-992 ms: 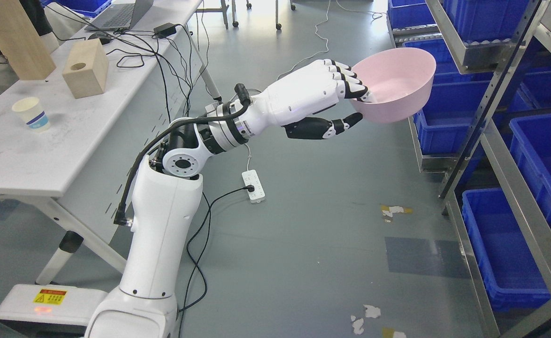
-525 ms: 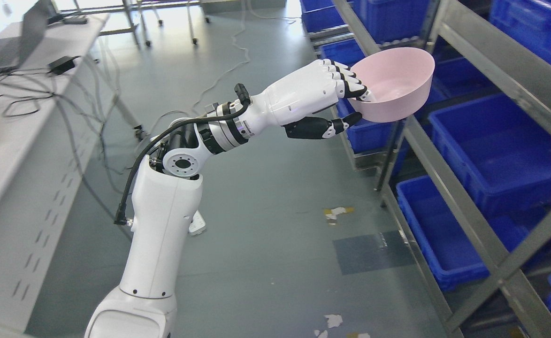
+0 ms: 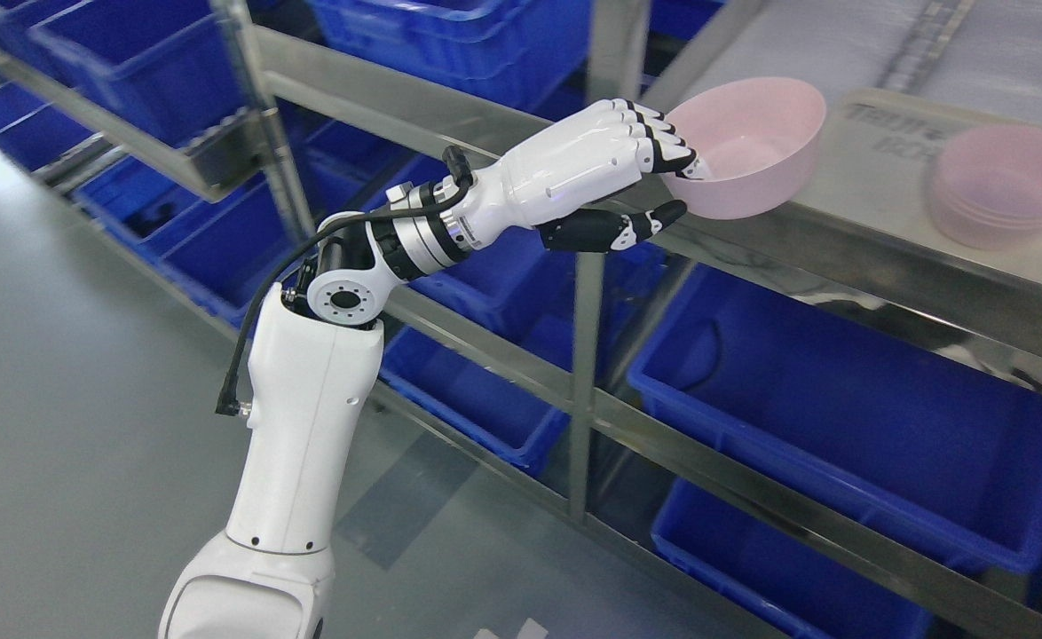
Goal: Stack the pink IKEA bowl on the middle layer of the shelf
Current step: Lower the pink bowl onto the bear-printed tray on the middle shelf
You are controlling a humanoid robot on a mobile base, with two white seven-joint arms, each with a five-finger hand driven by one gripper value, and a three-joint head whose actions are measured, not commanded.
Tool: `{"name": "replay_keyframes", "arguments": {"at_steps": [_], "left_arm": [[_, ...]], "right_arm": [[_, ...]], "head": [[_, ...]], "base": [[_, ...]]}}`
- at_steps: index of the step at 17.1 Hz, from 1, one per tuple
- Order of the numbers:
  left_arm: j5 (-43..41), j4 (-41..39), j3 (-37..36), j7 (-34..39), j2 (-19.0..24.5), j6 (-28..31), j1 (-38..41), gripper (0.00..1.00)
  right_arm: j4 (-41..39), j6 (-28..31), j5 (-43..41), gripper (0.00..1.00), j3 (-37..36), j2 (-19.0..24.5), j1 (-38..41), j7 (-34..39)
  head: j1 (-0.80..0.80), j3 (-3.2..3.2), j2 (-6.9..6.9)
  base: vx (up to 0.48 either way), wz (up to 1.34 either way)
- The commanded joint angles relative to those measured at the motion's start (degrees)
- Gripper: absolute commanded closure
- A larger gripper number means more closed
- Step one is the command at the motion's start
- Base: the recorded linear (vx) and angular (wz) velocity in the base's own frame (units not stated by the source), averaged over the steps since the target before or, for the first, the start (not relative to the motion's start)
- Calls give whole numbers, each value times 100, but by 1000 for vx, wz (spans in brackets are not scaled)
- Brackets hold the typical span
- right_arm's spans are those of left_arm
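**Bowl carried to the shelf, stacking not yet done**

The white left hand point(image 3: 614, 173) with black finger joints is closed on the near rim of a pale pink round plastic bowl point(image 3: 747, 146): the four fingers point(image 3: 654, 146) are hooked over the rim into the bowl, and the thumb is pressed against the outer wall from below. The bowl is held upright, slightly tilted, in the air over the front edge of a steel shelf layer point(image 3: 849, 191). Whether its base touches the shelf cannot be told. The right arm is not seen.

Further along the same layer, well apart from the carried bowl, a stack of matching pink bowls point(image 3: 1000, 186) is seen resting on a cream-coloured tray. Below and behind, blue plastic storage bins point(image 3: 849, 417) are ranged in the rack.

The pick-up and most of the carry are judged to be done. The bowl has yet to be moved sideways over the stack, lowered into the top bowl and released.

Compared with the frame half a second earlier, the whole view has swung toward the rack, so the table and laptop are gone from sight and the shelf surface with the stack has come into it. This is taken as camera motion. The grip on the bowl is unchanged.
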Motion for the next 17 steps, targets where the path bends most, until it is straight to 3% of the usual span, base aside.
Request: {"name": "replay_keyframes", "arguments": {"at_steps": [1,5,8,17], "left_arm": [[-378,334,527,-146,101,1,-660,96],[-2021,590,1266,-918,101,70,-1154,96],[-2577,756,1294,-1069,115,194,-1216,96],[-2806,1064,837,-1078,133,186,-1137,96]], "right_arm": [[-100,3,2,0,26,-100,-4,3],[-100,3,1,0,26,-100,-4,3],[-100,3,2,0,26,-100,-4,3],[-100,3,1,0,26,-100,-4,3]], "head": [[0,0,0],[0,0,0],[0,0,0],[0,0,-2]], "base": [[63,-1389],[78,-1161],[84,-702],[36,-267]]}}
